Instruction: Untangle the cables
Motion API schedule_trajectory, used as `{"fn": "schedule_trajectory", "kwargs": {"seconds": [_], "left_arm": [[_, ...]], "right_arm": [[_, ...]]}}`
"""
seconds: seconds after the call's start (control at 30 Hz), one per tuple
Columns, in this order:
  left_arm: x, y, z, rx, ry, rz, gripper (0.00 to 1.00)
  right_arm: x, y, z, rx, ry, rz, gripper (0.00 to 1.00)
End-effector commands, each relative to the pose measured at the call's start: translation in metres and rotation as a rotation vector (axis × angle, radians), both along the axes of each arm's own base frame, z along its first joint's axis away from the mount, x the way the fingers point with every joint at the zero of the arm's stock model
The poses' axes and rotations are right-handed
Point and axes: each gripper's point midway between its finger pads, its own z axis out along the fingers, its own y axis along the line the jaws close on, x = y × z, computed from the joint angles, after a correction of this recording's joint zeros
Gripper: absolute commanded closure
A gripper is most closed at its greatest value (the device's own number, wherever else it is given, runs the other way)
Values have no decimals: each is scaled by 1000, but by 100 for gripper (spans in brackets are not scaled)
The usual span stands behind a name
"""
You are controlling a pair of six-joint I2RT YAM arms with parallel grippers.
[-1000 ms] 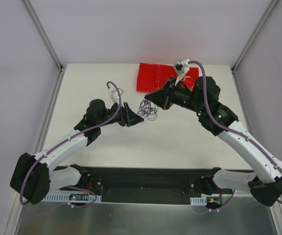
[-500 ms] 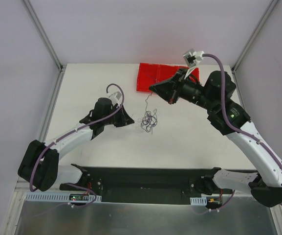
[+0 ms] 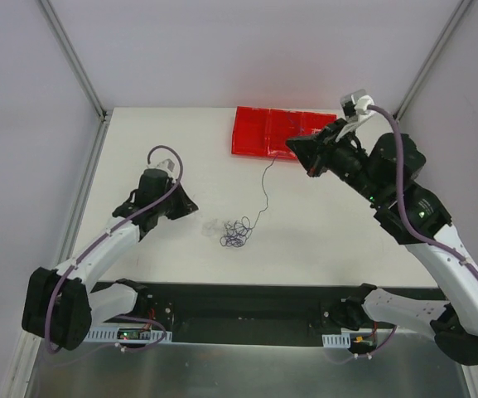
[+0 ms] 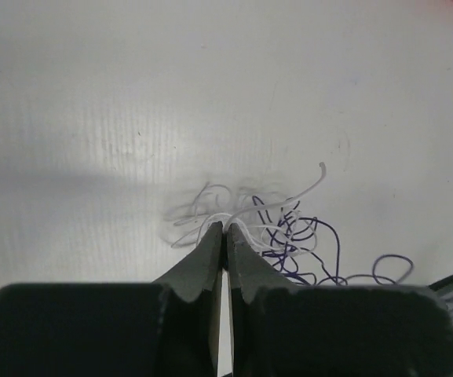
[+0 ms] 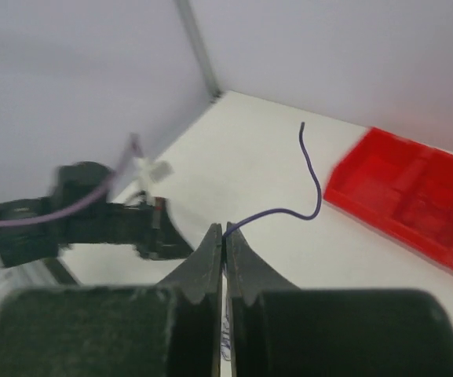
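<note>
The cables lie as a small tangle of thin dark purple-blue and white wire on the white table, between the two arms. My left gripper is left of the tangle and shut on a loop of the white cable; its tips meet on the strand. Purple loops lie just right of them. My right gripper is raised at the back right, shut on the purple cable. That strand runs slack down to the tangle. In the right wrist view the gripper pinches the wire near its free end.
A red compartment tray lies at the table's back edge, under and beside the right gripper, and shows as the red tray in the right wrist view. Grey walls with metal frame posts enclose the table. The left arm appears in the right wrist view.
The left gripper has shut on the white cable and drawn back left. The right gripper has moved back and right, pulling out a purple strand. The tangle has slid nearer and left.
</note>
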Motion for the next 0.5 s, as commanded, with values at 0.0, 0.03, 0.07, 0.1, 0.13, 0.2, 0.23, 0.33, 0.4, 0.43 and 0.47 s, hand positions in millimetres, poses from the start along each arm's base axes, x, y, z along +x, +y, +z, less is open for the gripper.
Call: {"fn": "schedule_trajectory", "kwargs": {"seconds": [0.0, 0.03, 0.07, 0.1, 0.13, 0.2, 0.23, 0.33, 0.4, 0.43, 0.47], "left_arm": [[13, 26, 73, 91, -217, 43, 100], [12, 23, 98, 77, -291, 12, 100], [10, 19, 122, 60, -358, -28, 100], [5, 13, 153, 35, -444, -80, 100], [0, 8, 178, 22, -516, -133, 100], [-15, -2, 230, -19, -651, -234, 100], [-22, -4, 251, -34, -702, -263, 100], [-43, -9, 307, -82, -826, -326, 100], [-55, -13, 338, -122, -884, -362, 100], [-60, -14, 352, -143, -904, -367, 100], [-63, -15, 363, -163, -912, -370, 100]], "right_arm": [[43, -56, -81, -279, 91, -359, 99], [46, -58, -102, -326, 126, -373, 99], [47, -57, -127, -370, 166, -363, 99], [46, -55, -159, -418, 221, -349, 99], [44, -51, -182, -444, 264, -326, 99], [40, -44, -227, -499, 346, -278, 99], [39, -42, -249, -526, 387, -264, 100], [36, -34, -300, -567, 487, -232, 99], [37, -28, -326, -608, 540, -201, 99], [39, -28, -335, -629, 554, -202, 99], [42, -29, -343, -654, 571, -207, 99]]}}
